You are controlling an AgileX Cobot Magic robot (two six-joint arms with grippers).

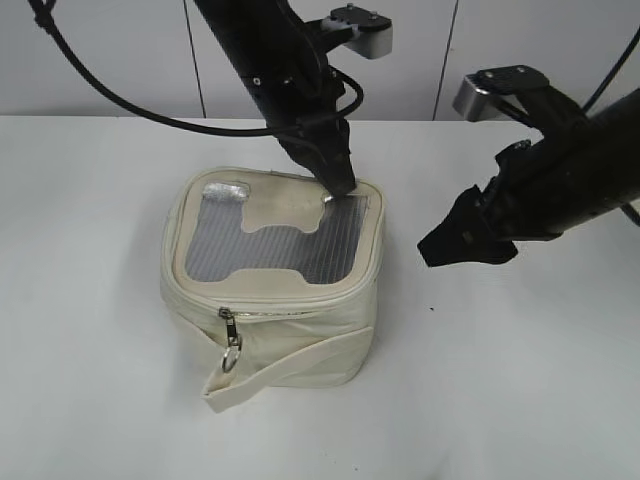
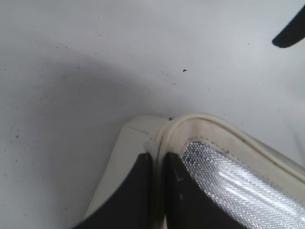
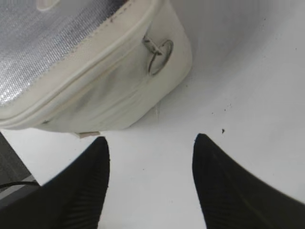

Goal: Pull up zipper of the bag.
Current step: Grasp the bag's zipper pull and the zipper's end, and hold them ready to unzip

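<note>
Table (image 1: 90, 300): white, matte, filling the near and middle ground from left to right.
Table surface up close: scattered tiny dark specks (image 2: 184, 70).
Wall (image 1: 120, 50): pale grey panels at the far side, split by thin vertical seams.

arms (image 1: 270, 60): black | cables: black | wrist cameras (image 1: 365, 30): grey

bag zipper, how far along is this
Done: the left gripper is shut on the bag lid's far edge, bracing it. In hand: the right gripper hangs open beside the bag, holding nothing. Left: grasping a ring pull and running the zipper.
</note>
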